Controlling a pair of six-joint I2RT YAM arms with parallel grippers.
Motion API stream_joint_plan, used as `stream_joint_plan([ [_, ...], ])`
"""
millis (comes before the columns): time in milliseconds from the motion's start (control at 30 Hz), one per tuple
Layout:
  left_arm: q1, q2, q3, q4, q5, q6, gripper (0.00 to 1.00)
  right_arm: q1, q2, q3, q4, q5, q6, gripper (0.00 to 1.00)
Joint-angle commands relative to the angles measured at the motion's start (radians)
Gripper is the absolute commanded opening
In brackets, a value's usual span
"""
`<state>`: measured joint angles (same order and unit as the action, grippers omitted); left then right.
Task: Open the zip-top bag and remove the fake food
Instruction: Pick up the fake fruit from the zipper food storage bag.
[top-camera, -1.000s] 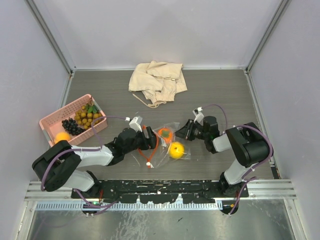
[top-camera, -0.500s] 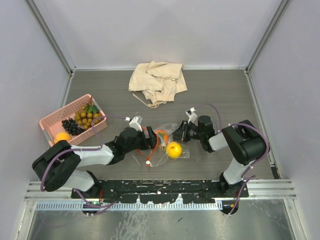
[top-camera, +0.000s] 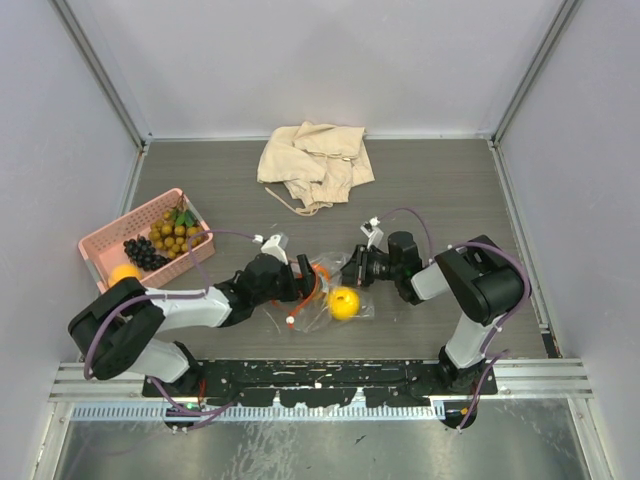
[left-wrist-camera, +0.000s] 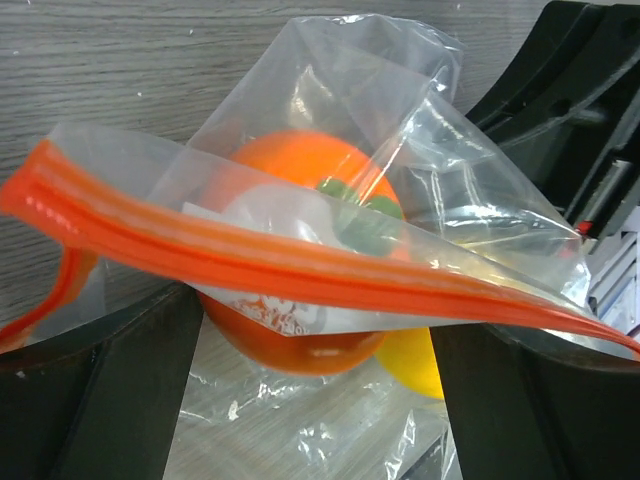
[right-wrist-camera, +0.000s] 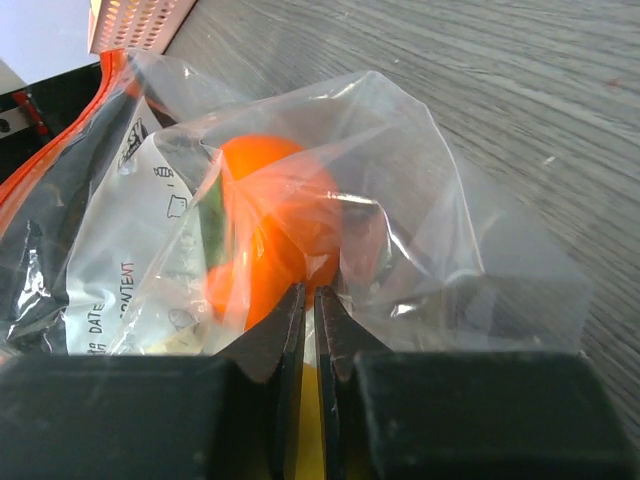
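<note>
1. From above, a grey wood-grain table (top-camera: 450, 190) sits inside pale grey walls. The pink mesh basket (top-camera: 100, 250) stands at the table's left side and holds a tan berry cluster (top-camera: 175, 232), dark purple grapes (top-camera: 143, 252) and an orange fruit (top-camera: 124, 272).
2. The zip-top bag (top-camera: 318, 312) lies flat on the table, right of the basket and well apart from it. Its long axis runs away from the basket, and its orange zip strip (top-camera: 312, 288) is on the end facing the basket. A yellow lemon (top-camera: 345, 302) and an orange round fruit (top-camera: 326, 268) are inside the bag. A crumpled beige cloth (top-camera: 312, 160) lies farther back than the basket and to its right.
3. The left gripper (top-camera: 300, 280) is at the zip end and the right gripper (top-camera: 358, 268) at the far end.
4. The left wrist view shows what the top view cannot: the left fingers (left-wrist-camera: 100, 400) are spread wide and released. The zip strip crosses above them, sagging over the orange fruit, whose green leaf shows.
5. The right wrist view shows the fingertips (right-wrist-camera: 280, 340) clenched on a fold of the bag's clear film, with the orange fruit just behind. A corner of the basket shows at the top left of this view.
</note>
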<state>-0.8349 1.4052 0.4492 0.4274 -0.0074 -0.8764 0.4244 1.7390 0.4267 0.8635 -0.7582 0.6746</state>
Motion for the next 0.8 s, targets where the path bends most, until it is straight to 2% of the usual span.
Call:
stream_joint_plan([
  [0,-0.015,0.018,0.05,0.027,-0.011,0.016,0.92,0.029,0.008,0.038,0.07,-0.058,-0.019,0.14],
  [500,-0.025,0.028,0.067,-0.018,-0.037,0.027,0.91,0.063,0.028,0.058,0.083,-0.099,-0.025,0.14],
  [667,-0.025,0.027,0.061,-0.018,-0.037,0.019,0.88,0.063,0.024,0.057,0.078,-0.09,-0.028,0.14],
  [767,-0.026,0.003,0.05,-0.026,-0.028,0.029,0.9,0.062,0.011,0.052,0.072,-0.073,-0.034,0.14],
])
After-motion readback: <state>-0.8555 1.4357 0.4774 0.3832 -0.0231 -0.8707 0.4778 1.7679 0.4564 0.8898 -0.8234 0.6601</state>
